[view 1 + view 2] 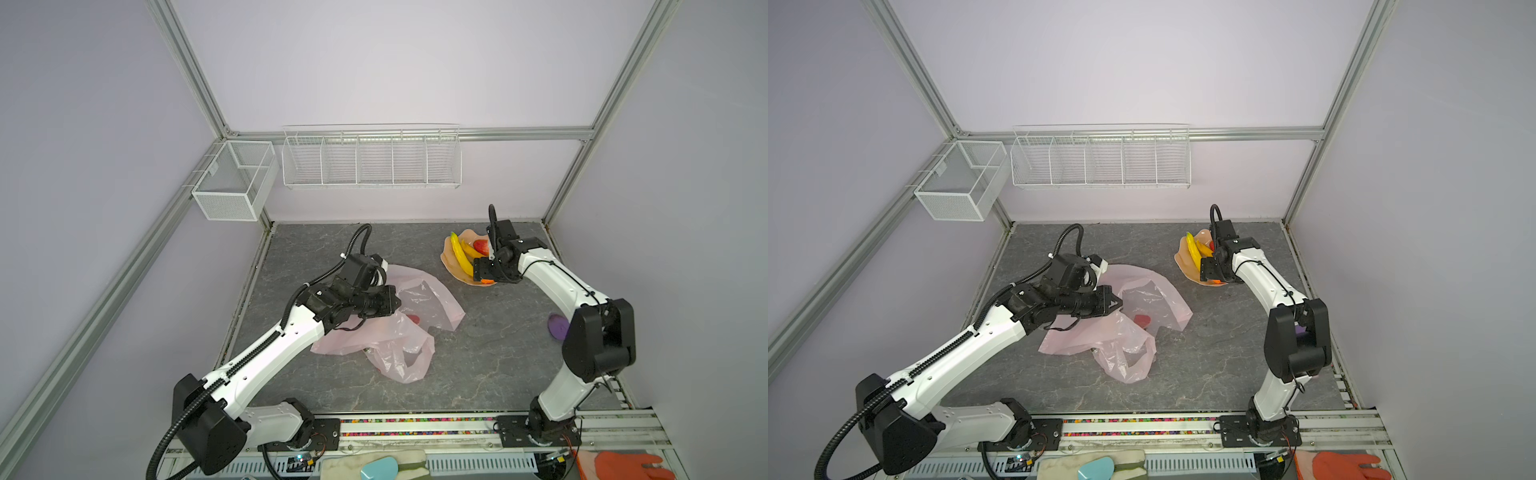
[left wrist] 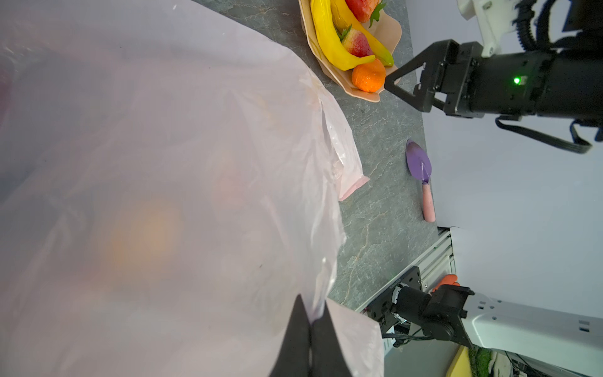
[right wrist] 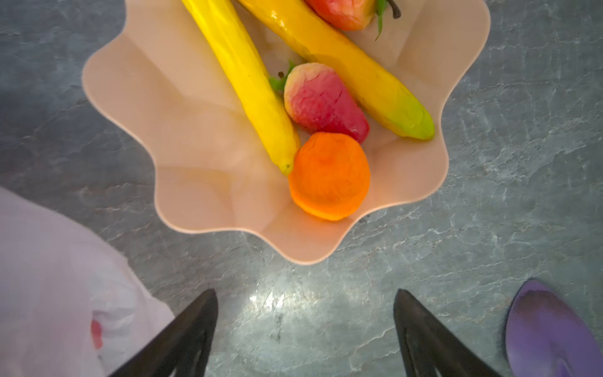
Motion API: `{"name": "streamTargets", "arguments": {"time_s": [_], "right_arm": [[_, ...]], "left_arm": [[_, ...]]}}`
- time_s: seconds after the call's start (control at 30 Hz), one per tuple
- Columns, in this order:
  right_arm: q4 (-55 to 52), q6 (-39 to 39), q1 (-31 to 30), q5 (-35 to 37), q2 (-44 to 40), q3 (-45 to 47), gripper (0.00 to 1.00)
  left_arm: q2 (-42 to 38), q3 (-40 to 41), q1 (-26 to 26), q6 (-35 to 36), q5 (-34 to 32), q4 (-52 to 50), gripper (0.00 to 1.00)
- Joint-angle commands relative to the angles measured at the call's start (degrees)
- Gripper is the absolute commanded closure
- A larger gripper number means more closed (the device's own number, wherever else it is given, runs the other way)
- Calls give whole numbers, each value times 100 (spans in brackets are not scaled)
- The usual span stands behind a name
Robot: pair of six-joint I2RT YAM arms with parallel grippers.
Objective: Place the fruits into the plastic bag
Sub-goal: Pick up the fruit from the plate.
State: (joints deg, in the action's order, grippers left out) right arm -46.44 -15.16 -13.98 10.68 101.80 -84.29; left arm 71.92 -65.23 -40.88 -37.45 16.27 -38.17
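The pale pink plastic bag (image 1: 419,332) (image 1: 1142,345) lies crumpled mid-table. My left gripper (image 2: 311,321) is shut on its edge and holds the film up. A red strawberry (image 1: 413,319) (image 1: 1143,320) shows inside. The peach bowl (image 3: 195,147) (image 1: 449,266) holds two yellow bananas (image 3: 248,81) (image 3: 342,71), two strawberries (image 3: 323,101) (image 1: 481,246) and an orange tangerine (image 3: 329,176) (image 2: 368,75). My right gripper (image 3: 305,293) is open and empty, pointing down over bare table just short of the bowl's near rim by the tangerine.
A purple trowel with a pink handle (image 1: 557,326) (image 2: 419,161) lies near the right edge, beside the right arm. A white mesh box (image 1: 232,183) and a wire rack (image 1: 370,162) hang on the back walls. An orange glove (image 1: 623,465) lies past the front rail.
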Motion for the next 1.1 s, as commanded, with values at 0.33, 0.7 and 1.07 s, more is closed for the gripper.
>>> {"name": "streamTargets", "arguments": {"time_s": [0.33,0.7,1.07], "right_arm": [[-13,588,189,301,1373,-863,18],[-98,646,187,252,1756,-1170,35],[-12,536,187,309,1186,-987,53]], "left_arm": [[-183,25,25,19,-141,-230,100],[-195,-11,27,9,-177,-281,100],[-165,-51,26,19,-155,-270,100]]}}
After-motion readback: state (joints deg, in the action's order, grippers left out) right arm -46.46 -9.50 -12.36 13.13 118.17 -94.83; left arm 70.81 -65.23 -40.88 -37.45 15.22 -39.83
